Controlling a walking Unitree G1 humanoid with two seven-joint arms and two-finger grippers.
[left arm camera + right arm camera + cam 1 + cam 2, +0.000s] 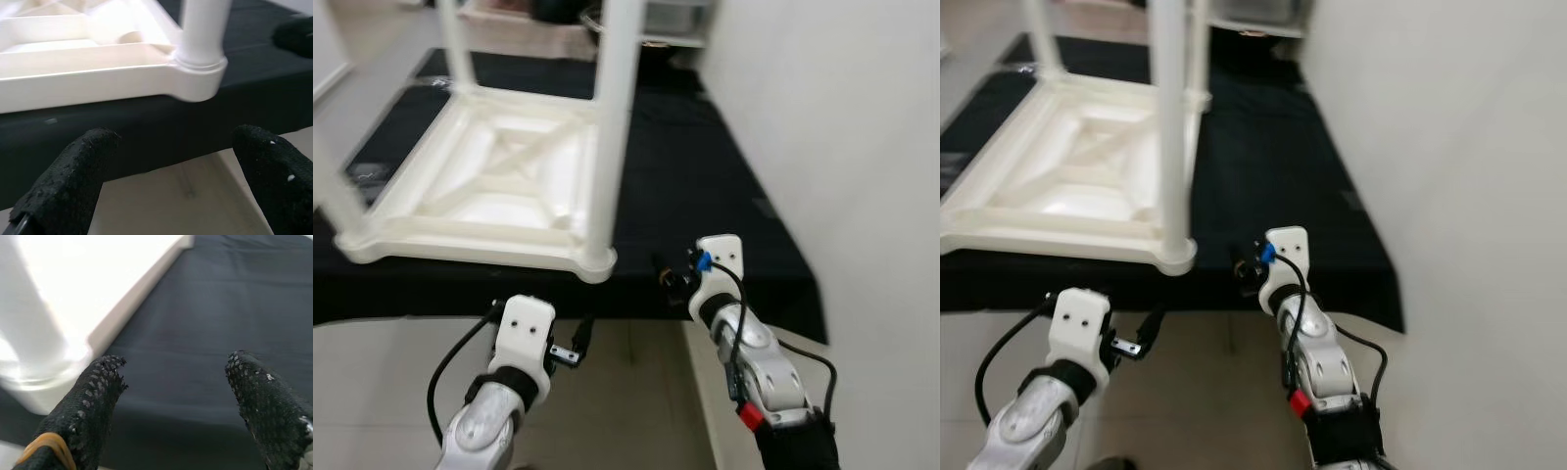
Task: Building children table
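Head views look forward and down over both arms at the table [480, 186]. Each wrist view looks close along its spread fingers; both share the table's corner leg [201, 34].

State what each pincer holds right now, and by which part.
Nothing is held. The left pincer and the right pincer are both open and empty, short of the upturned white table on the black mat.
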